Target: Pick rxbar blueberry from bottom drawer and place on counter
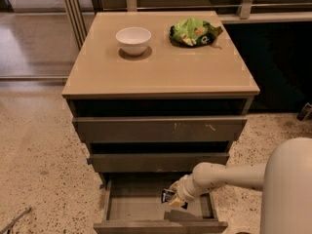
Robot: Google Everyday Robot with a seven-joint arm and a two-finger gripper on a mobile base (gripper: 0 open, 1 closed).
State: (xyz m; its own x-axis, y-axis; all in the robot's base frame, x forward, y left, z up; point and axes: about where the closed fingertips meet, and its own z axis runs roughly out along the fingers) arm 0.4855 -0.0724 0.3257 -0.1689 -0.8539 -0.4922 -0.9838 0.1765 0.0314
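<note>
The end effector (174, 199) hangs inside the open bottom drawer (136, 207), toward its right half, with its pale fingers closed narrowly on the rxbar blueberry (167, 196). The dark wrapper juts out to the left of the fingers and sits tilted. The bar is about midway between the drawer's far and near edges, clear of the front of the middle drawer (158, 162). To the left of the bar the drawer floor is bare as far as the left wall. To the right, only a thin strip separates the wrist from the right wall.

The arm (229, 175) runs in from the right, over the drawer's right rim, to the rounded white robot body (288, 189) at the near right corner. Above the middle drawer, the upper drawer (158, 129) has a scuffed front and is pulled out less far.

The desk (161, 72) tops the cabinet. A white bowl (133, 39) stands at its far left and a green chip bag (195, 32) lies at its far right, well apart. The whole near half, up to the front edge, is bare. Speckled floor (39, 145) lies open to the left of the cabinet.
</note>
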